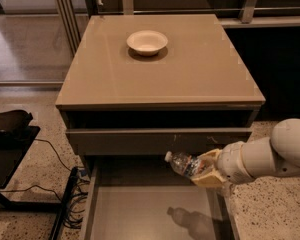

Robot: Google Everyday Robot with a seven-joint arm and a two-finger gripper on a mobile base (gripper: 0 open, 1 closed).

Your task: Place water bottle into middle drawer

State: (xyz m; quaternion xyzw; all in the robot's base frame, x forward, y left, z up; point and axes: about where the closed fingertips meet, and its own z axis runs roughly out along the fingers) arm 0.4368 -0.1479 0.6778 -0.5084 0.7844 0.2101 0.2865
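Observation:
The water bottle, clear with a white cap, lies tilted in my gripper, cap pointing left. The gripper is shut on the bottle and comes in from the right on a white arm. It holds the bottle in the air above the right part of the middle drawer. That drawer is pulled out and shows a plain flat floor. The bottle's shadow falls on the floor below it.
Above the open drawer is another drawer's front panel with small pale scuffs. A white bowl stands on the cabinet top. A black stand and cables are on the floor at the left.

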